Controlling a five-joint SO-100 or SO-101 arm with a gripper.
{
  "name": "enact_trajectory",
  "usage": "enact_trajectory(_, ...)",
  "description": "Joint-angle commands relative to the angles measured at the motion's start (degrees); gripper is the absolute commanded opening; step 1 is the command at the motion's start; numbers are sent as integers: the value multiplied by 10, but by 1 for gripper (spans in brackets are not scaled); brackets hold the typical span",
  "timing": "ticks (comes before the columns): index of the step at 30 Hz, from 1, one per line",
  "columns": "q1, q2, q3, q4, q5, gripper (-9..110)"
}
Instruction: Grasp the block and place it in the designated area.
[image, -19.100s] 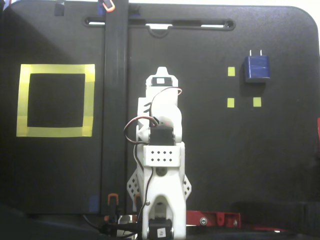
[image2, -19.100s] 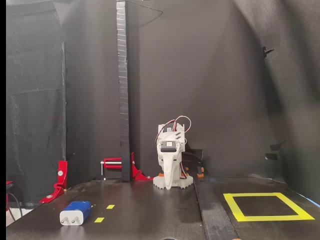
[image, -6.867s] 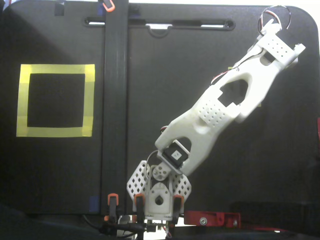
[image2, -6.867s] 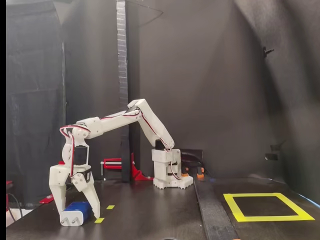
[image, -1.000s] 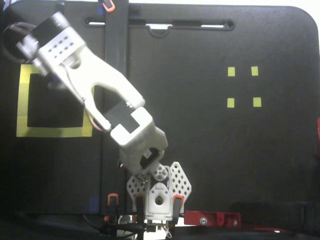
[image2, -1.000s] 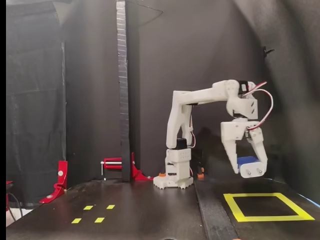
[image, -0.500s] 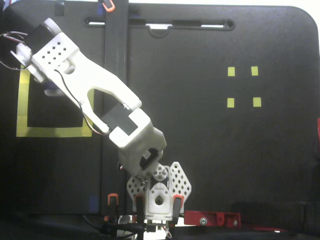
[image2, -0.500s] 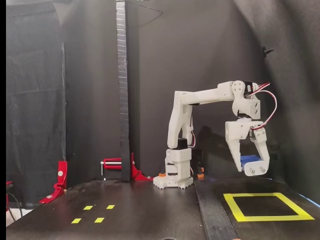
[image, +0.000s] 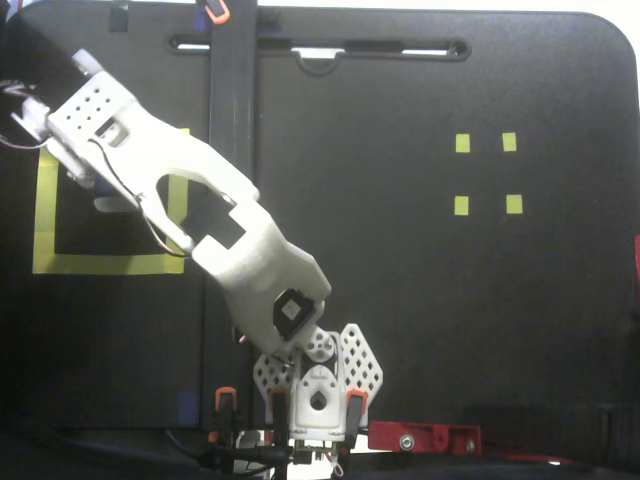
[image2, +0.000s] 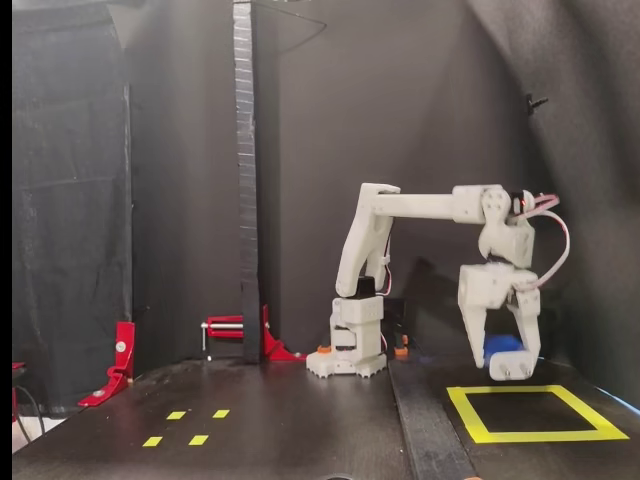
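The block (image2: 503, 347) is held clamped between the fingers of the gripper (image2: 502, 366), above the inside of the designated area (image2: 533, 434). Since half a second ago it has been lowered and drawn back in toward the robot's base, so release looks close. Below the gripper lies a black tabletop (image: 420, 300), enclosed by dark walls; four small yellow squares (image: 485, 173) are well apart from it.

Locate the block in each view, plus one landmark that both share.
In a fixed view looking down: the block is partly visible beside the arm, inside the yellow square; the arm covers the yellow square's upper left.
In a fixed view from the front: block at right, between the jaws of the gripper, above the inside of the square.
Shared landmark: the yellow tape square.
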Motion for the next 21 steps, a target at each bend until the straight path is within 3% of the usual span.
enact_trajectory(1, -3, -12, -3, -16, 4, 19)
enact_trajectory(21, -4, -84, -3, -63, 4, 19)
